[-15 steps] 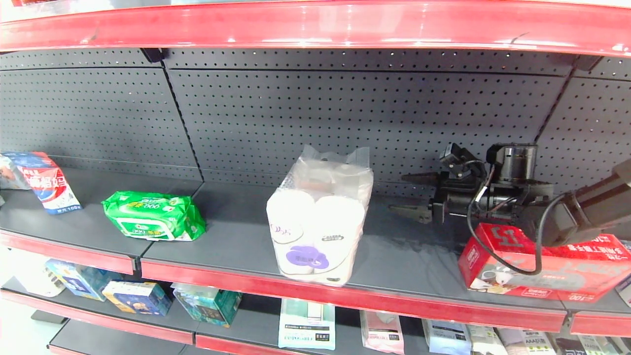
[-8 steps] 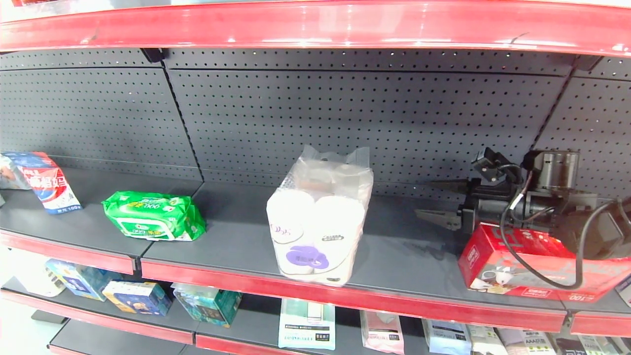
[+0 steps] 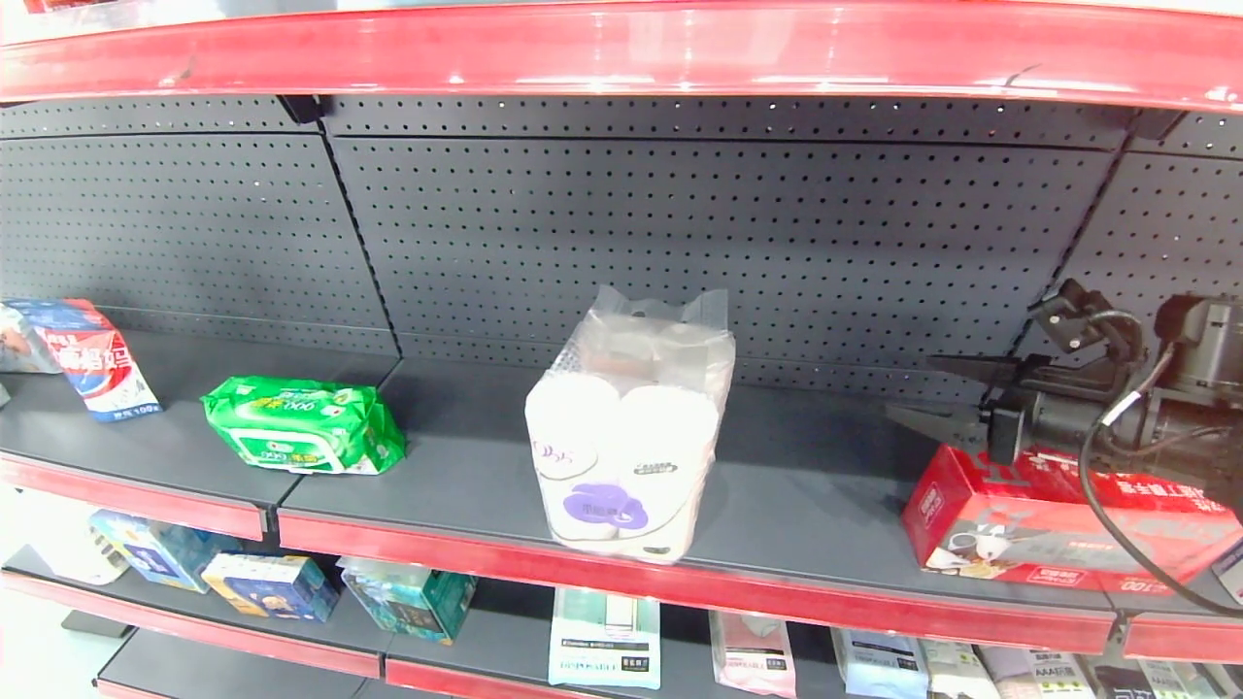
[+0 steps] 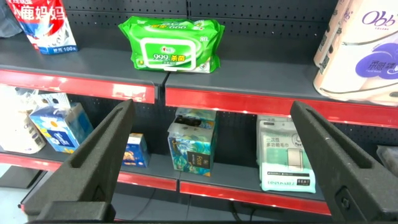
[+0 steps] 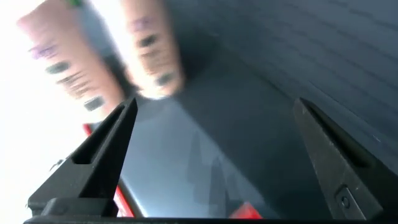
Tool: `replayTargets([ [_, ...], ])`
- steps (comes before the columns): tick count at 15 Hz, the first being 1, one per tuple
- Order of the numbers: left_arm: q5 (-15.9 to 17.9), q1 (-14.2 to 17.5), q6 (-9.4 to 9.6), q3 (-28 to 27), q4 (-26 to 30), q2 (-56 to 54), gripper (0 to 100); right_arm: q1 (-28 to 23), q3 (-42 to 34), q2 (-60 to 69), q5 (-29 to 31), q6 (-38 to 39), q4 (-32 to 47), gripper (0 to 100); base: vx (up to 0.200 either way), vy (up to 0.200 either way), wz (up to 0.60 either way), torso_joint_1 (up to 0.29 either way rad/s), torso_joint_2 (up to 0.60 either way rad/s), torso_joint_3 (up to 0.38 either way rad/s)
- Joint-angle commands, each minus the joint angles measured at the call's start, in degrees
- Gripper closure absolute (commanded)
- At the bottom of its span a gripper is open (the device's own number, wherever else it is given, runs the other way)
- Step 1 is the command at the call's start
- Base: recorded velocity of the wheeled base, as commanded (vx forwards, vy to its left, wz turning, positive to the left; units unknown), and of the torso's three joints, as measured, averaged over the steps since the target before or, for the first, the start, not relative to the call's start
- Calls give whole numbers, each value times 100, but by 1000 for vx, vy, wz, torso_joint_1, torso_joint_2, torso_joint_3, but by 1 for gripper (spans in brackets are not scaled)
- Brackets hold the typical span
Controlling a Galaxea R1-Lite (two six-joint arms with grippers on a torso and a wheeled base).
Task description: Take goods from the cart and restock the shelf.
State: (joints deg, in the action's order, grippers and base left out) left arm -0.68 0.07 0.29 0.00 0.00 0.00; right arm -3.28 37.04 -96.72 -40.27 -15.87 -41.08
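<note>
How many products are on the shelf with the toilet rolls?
4 clear: blue-and-red pack far left, green wipes next, toilet rolls in the middle, red box at right. Edges may hide more.

Print on shelf goods: white characters on a red band, blue and white soft packet [image 3: 92, 359], far left; a white label panel, green plastic wipes pack [image 3: 303, 424], left of centre; a purple logo, clear-wrapped white toilet roll pack [image 3: 626, 456], centre; white characters, red cardboard box [image 3: 1058, 524], lower right.
</note>
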Motion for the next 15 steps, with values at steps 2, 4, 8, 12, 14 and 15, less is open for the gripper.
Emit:
replayTargets([
  [2, -2, 1, -3, 0, 0, 0, 0, 3, -478, 1094, 1284, 867, 4, 0, 0, 0, 0, 0, 0, 0],
  [4, -11, 1, -3, 0, 0, 0, 0, 29, -1287, 1867, 2348, 1359, 100, 0, 0, 0, 0, 0, 0, 0],
  [8, -2, 1, 6, 0, 0, 0, 0, -226, -2139, 3115, 3780, 1394, 417, 0, 0, 0, 0, 0, 0, 0],
  [12, -2, 1, -3, 0, 0, 0, 0, -112, -2543, 4733, 5178, 1376, 1718, 0, 0, 0, 0, 0, 0, 0],
  [14, -2, 1, -3, 0, 0, 0, 0, -164, -2631, 6139, 4659, 1148, 2957, 0, 0, 0, 0, 0, 0, 0],
  [15, -2, 1, 6, 0, 0, 0, 0, -305, -2675, 6693, 4361, 1148, 3405, 0, 0, 0, 0, 0, 0, 0],
])
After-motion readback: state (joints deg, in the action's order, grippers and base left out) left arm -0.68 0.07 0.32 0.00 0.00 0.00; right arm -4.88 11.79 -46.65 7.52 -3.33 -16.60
